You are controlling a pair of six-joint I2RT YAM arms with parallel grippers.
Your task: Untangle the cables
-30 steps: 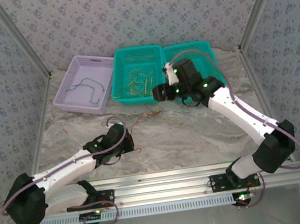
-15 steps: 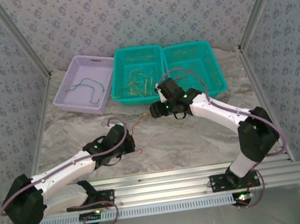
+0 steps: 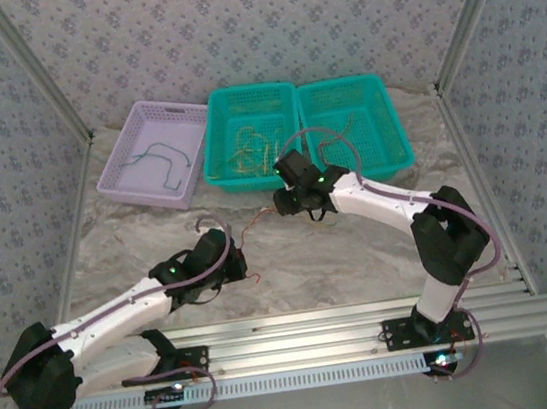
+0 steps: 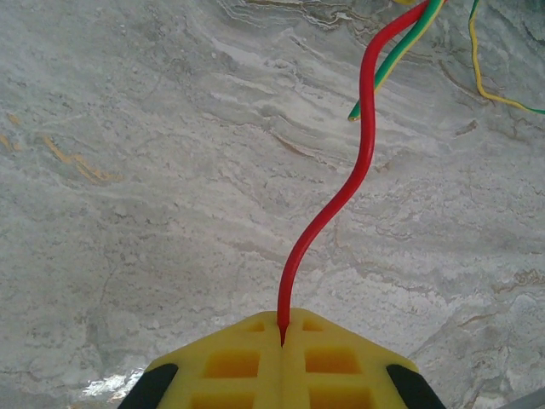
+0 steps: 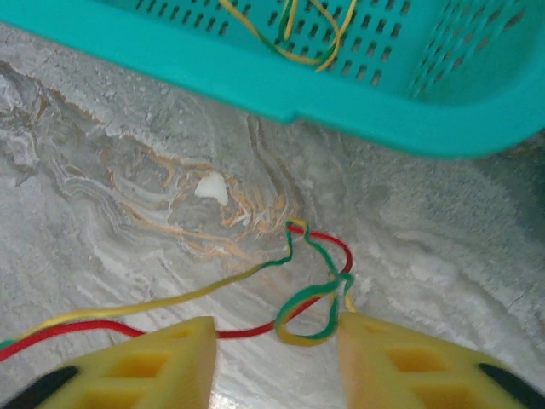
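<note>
- The cables (image 5: 311,298) form a small knot of red, yellow and green loops on the table, just in front of the near wall of a teal basket (image 5: 358,111).
- The red cable (image 4: 358,162) rises in an S-curve from the left tool (image 4: 283,328), whose yellow jaws are pressed together and pinch it short of its end. Green and yellow strands cross beside it near the top edge of that view.
- The right tool (image 5: 277,341) is spread. Its two yellow jaws stand either side of the knot, and the right jaw is just beside the loop.
- From above, the left tool (image 3: 236,263) sits left of the table's centre and the right tool (image 3: 286,201) is near the far side.
- Three baskets line the far edge: a lilac basket (image 3: 117,147) toward the far left corner, a middle teal basket (image 3: 250,88) and a right teal basket (image 3: 338,81).
- A grey-blue cable (image 3: 162,159) lies in the lilac basket, and yellow-green cables (image 3: 252,152) lie in the middle teal one.
- The table (image 3: 359,244) has a grey marbled top with tan veins. A white fleck (image 5: 210,187) lies on it near the knot.
- An aluminium rail (image 3: 300,327) runs along the near edge. Patterned blue-grey walls and slanted metal posts enclose the space.
- From above, the strand between the tools is thin but can be traced.
- Red and yellow strands run off the left edge of the right wrist view.
- The order in which the strands cross within the knot cannot be told.
</note>
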